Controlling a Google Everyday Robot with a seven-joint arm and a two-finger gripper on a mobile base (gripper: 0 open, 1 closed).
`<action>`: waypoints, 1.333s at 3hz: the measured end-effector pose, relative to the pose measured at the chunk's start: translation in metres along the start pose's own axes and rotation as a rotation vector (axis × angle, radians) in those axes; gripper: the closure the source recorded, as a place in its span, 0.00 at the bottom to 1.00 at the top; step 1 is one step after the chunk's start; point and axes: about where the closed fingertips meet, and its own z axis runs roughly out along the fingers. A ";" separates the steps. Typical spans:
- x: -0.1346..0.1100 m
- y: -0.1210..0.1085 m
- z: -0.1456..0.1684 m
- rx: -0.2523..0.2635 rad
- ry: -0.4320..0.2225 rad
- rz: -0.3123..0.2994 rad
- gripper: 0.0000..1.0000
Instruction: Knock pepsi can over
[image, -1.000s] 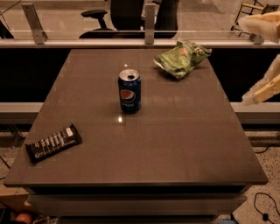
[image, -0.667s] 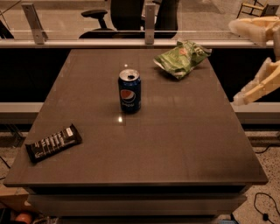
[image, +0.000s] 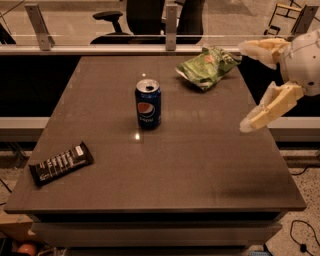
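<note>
The pepsi can stands upright on the dark table, a little left of the middle and toward the back. It is dark blue with a round logo and a silver top. My gripper is at the right side of the view, over the table's right edge. Its two pale fingers are spread wide apart and point left, with nothing between them. It is well to the right of the can and apart from it.
A green chip bag lies at the back right of the table, near the upper finger. A flat black candy bar lies at the front left. A rail and office chairs stand behind the table.
My gripper has moved left, farther into view and over the table's right edge. The can, the bag and the candy bar have not moved.
</note>
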 end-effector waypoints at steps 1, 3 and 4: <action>0.000 0.000 0.000 0.000 0.000 0.000 0.00; 0.008 -0.001 0.029 -0.060 -0.029 0.039 0.00; 0.007 0.000 0.044 -0.058 -0.064 0.060 0.00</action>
